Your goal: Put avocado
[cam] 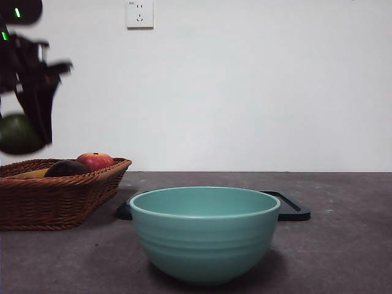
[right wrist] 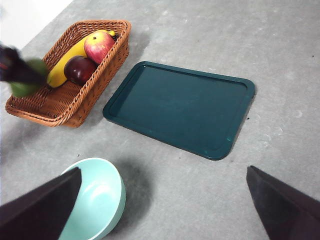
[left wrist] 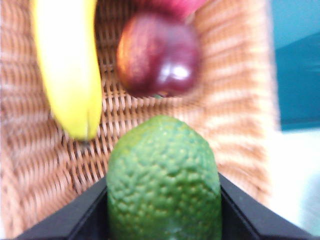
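While left claw (left wrist: 164,210) grips it, avocado (left wrist: 164,180) long axis runs along jaws.

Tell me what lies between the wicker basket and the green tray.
Nothing: the right wrist view shows only bare grey table between the basket and the tray.

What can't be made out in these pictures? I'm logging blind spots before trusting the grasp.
- Avocado: its lower part is cut off by the left wrist view's edge; in the front view the left claw partly covers it.
- Banana: mostly hidden behind the basket rim in the front view.
- Left claw: motion-blurred in the right wrist view.
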